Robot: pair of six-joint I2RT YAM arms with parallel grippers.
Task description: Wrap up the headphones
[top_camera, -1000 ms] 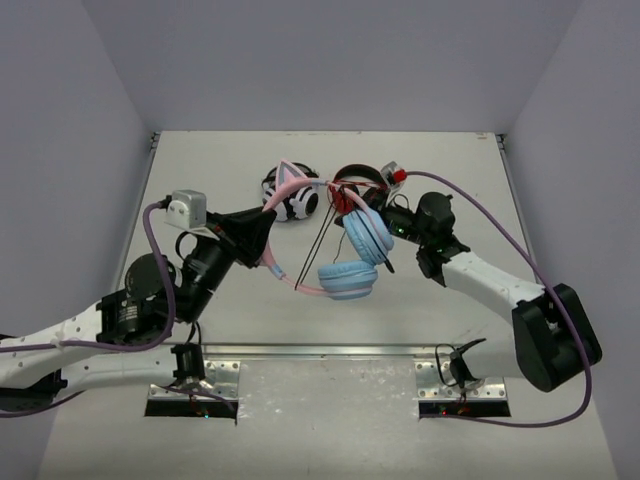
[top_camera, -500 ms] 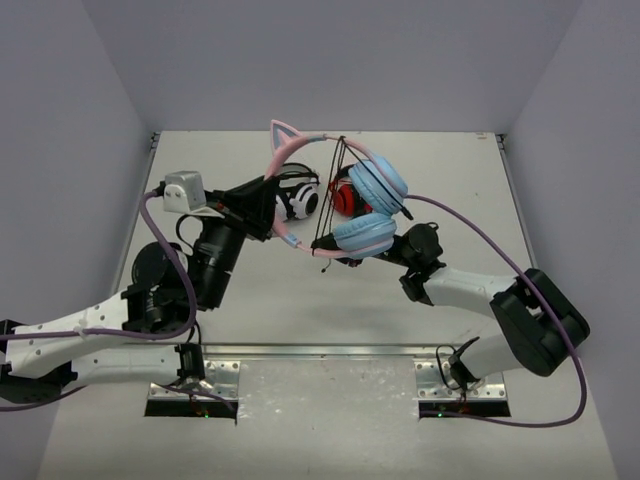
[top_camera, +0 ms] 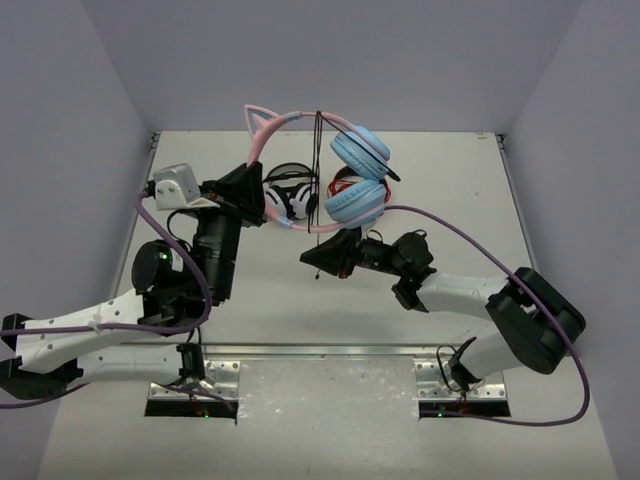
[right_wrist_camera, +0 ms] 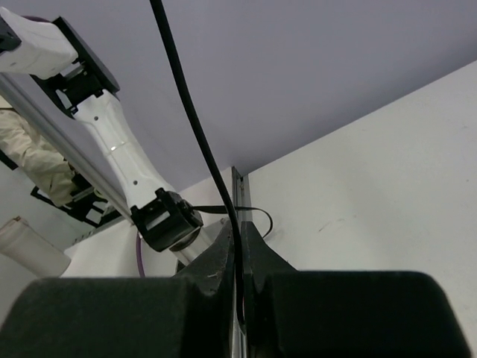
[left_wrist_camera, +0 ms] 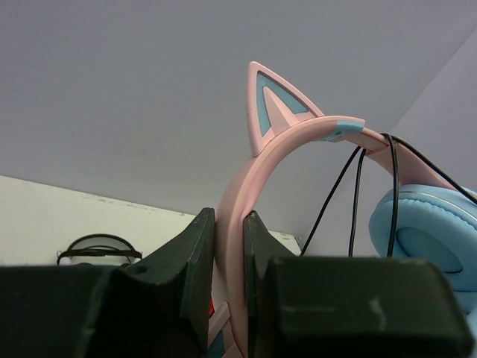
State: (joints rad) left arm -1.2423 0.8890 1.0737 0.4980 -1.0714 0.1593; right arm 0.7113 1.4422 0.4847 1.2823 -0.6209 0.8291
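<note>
Left gripper (left_wrist_camera: 229,224) clamps the cat-ear headphones (top_camera: 357,203) aloft by the pink headband (left_wrist_camera: 250,175); right gripper (right_wrist_camera: 237,233) pinches the black cable (right_wrist_camera: 192,119).

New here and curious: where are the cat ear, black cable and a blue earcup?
cat ear (left_wrist_camera: 274,108), left wrist view, its middle
black cable (right_wrist_camera: 194,112), right wrist view, its upper stretch
blue earcup (top_camera: 356,203), top view, lower cup's side
</note>
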